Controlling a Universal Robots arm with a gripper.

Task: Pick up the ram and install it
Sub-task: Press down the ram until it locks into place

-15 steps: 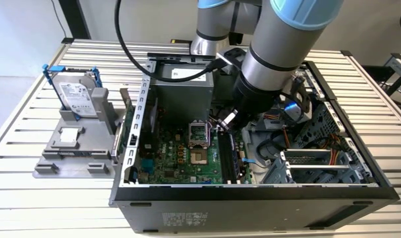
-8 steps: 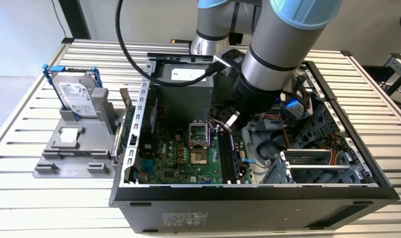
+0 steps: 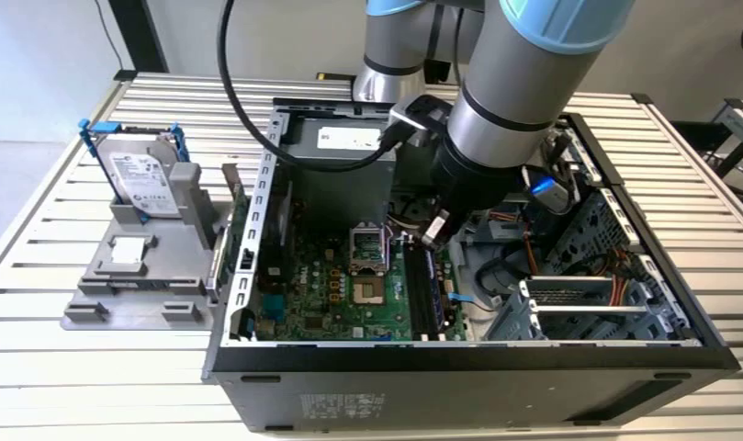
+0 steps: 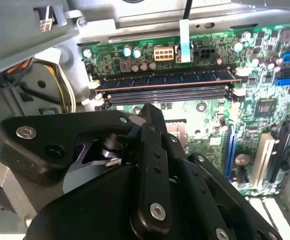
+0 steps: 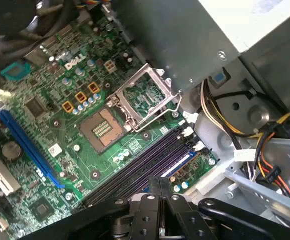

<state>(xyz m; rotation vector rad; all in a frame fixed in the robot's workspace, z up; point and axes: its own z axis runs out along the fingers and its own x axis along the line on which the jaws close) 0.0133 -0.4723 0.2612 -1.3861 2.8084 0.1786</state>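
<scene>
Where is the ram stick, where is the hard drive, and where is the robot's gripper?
ram [image 4: 164, 78]: second wrist view, middle of the stick's long edge, sitting in a motherboard slot.
hard drive [image 3: 140, 175]: exterior view, its silver face, standing in the grey holder.
gripper [image 5: 159, 187]: first wrist view, tip of the black fingers.

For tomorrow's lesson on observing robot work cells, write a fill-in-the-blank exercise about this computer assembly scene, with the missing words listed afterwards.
1. The robot arm reaches down into an open computer ____.
2. In the second wrist view, a RAM stick sits in a slot on the green ____.
3. On the grey stand beside the case, the hard drive sits in a ____ frame.
4. In the first wrist view, the CPU socket's metal cover stands ____.

Missing words: case; motherboard; blue; open
</scene>
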